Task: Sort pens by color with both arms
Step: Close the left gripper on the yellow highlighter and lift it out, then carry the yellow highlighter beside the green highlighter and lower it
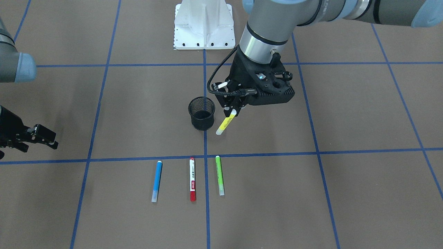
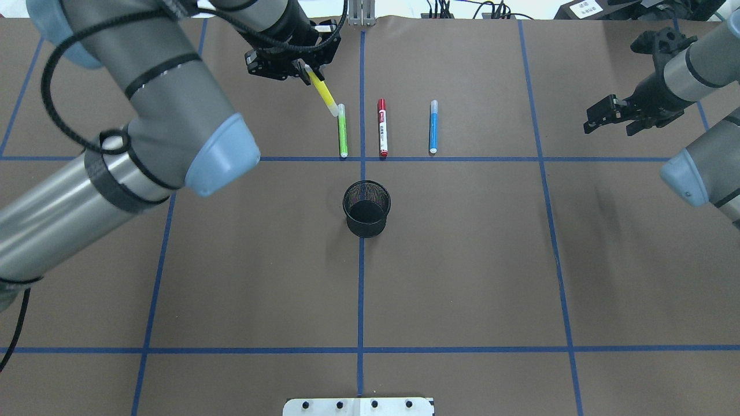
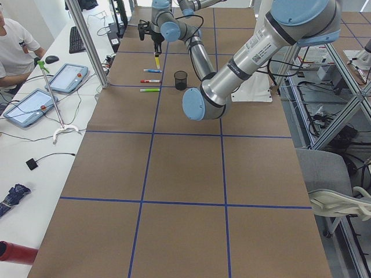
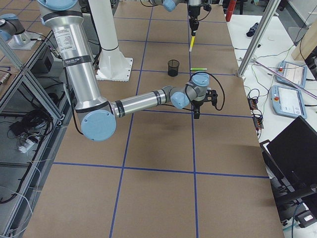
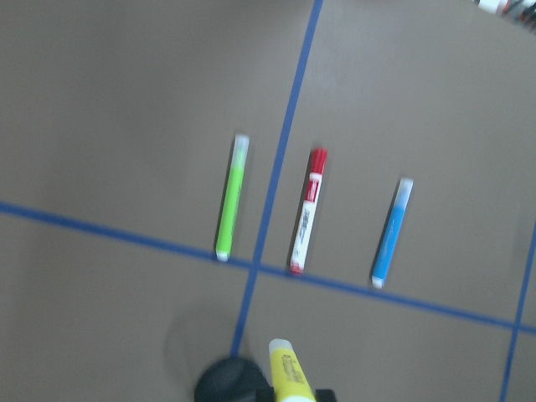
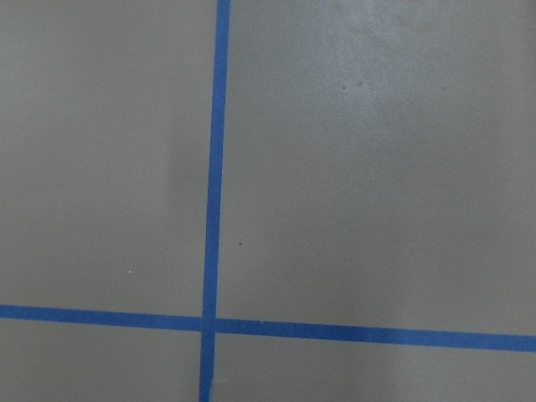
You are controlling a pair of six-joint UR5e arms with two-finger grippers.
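Left black two-finger gripper (image 1: 235, 108): closed on one slim yellow marker pen (image 1: 225, 123), gripped at its upper end. Pen lifted off the brown table with blue tape lines (image 1: 346, 110), long axis steep and a little tilted, pale lower end pointing down. Just beside it in the front-facing view, one black mesh cup (image 1: 201, 112), upright on a tape line.

Farther from the robot, three more pens flat in one row, apart from each other, long axes parallel and running away from the robot:
- one green pen (image 1: 219, 174) on the robot's left
- one white pen with red ends (image 1: 192, 178) between
- one blue pen (image 1: 157, 180) on the robot's right

Pale caps of green and blue at the far ends. Four pens in all.

Right black two-finger gripper (image 1: 41, 142): jaws apart, holding nothing, well apart from the row, over the table. Two grey-and-silver arms with light blue joint caps: left arm (image 2: 144, 115), right arm (image 2: 688, 75).
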